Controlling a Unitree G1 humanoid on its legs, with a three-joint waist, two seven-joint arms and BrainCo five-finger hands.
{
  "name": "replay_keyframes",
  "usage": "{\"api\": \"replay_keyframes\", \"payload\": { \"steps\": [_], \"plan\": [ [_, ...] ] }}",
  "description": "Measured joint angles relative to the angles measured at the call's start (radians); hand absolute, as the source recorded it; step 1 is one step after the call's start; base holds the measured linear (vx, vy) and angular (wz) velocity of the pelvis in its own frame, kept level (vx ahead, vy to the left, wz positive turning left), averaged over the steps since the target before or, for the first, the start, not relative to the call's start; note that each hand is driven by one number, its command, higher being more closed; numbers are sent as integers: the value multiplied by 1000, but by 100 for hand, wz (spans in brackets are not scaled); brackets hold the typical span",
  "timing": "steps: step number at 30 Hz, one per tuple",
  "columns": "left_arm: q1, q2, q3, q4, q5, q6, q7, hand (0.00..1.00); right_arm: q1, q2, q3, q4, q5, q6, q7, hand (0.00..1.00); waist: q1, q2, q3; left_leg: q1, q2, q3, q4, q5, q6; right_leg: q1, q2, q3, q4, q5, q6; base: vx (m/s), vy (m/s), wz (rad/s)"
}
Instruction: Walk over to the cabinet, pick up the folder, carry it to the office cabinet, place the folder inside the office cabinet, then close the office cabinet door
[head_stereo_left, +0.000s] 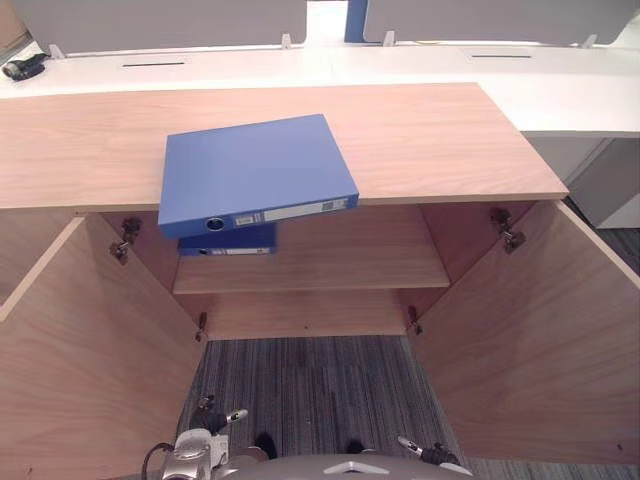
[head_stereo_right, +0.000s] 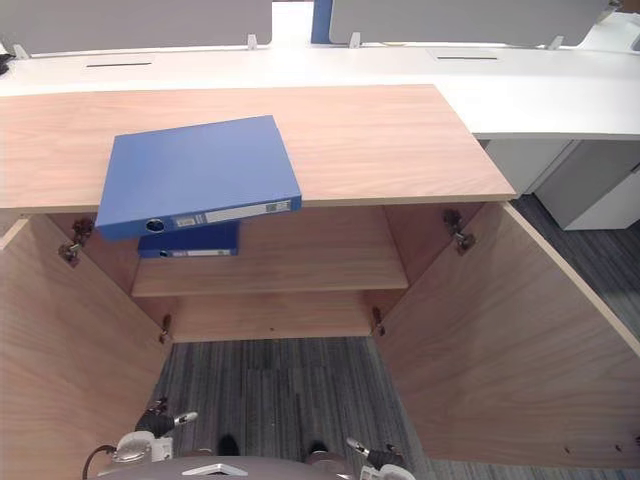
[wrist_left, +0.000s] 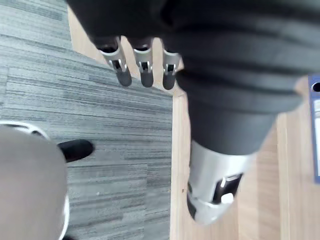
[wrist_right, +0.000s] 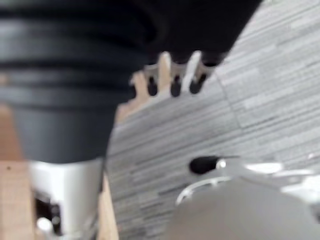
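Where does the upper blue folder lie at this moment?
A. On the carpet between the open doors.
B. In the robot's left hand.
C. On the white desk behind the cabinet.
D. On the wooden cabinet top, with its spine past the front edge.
D: the blue folder lies flat on the cabinet top, its labelled spine jutting over the front edge, above a second folder on the shelf.

I see a blue folder (head_stereo_left: 255, 172) with a white spine label (head_stereo_left: 300, 211). Second folder (head_stereo_left: 228, 242) possibly darker blue. Cabinet (head_stereo_left: 430, 140) light woodgrain, carpet (head_stereo_left: 310, 390) grey-striped, desk (head_stereo_left: 420, 65) white.
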Motion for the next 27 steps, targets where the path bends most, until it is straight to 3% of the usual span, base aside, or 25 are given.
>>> {"api": "replay_keyframes", "payload": {
  "steps": [4,5,6,11,12,14,16,17,20,27],
  "plan": [
    [105,0,-13,-293,1,-11,44,0,1,-1,17,-4,0,-2,-27,0,9,0,0,-3,-7,-23,-16,15,-1,-3,-5,-11,-3,-1,-2,-86,21,18],
    [225,-1,-11,-649,60,-54,84,0,3,-3,19,-31,-14,-5,-36,0,14,12,-7,-4,-16,-38,-19,9,-11,-3,-13,-10,-1,0,-2,-39,84,8],
    [230,-2,-9,-721,119,-77,122,0,5,-3,20,-38,-15,-4,-42,0,16,16,-17,-2,-18,-47,-23,3,-13,4,-13,-7,-9,-2,0,6,74,9],
    [234,-1,-8,-759,121,-75,123,0,7,-1,21,-38,-15,-4,-42,0,19,14,-23,1,-15,-48,-17,6,-7,13,-7,-9,-15,3,5,52,-10,1],
    [249,-1,-9,-849,142,-60,128,0,14,-2,33,-38,-15,-5,-43,0,18,12,-24,2,-13,-48,-17,6,-7,14,-5,-9,-15,3,4,0,0,0],
    [253,24,-15,-1067,243,-56,192,0,19,-6,58,-38,-16,-6,-48,0,21,10,-25,8,-10,-51,-17,6,-7,21,-2,-11,-16,3,2,0,0,0],
    [217,132,-48,-1218,425,-88,281,0,24,-12,68,-38,-17,-19,-57,0,18,20,-30,30,-8,-52,-18,3,-8,43,1,-11,-18,-1,-3,-9,-15,-2],
    [190,165,-52,-1247,474,-103,300,0,24,-23,85,-38,-17,-20,-57,0,14,25,-37,34,-8,-52,-21,2,-7,47,1,-10,-18,-2,-4,0,0,0],
    [162,143,-57,-1255,533,-112,314,0,20,-36,89,-38,-17,-21,-57,0,-2,45,-48,34,-10,-51,-23,2,-7,46,0,-8,-25,-2,-5,-29,-5,-1],
    [191,145,-66,-1255,542,-112,317,0,23,-37,108,-31,-17,-20,-57,0,0,31,-48,33,-5,-51,-24,-1,-12,47,4,-7,-33,-4,-9,-11,-5,0]
  ]
}}
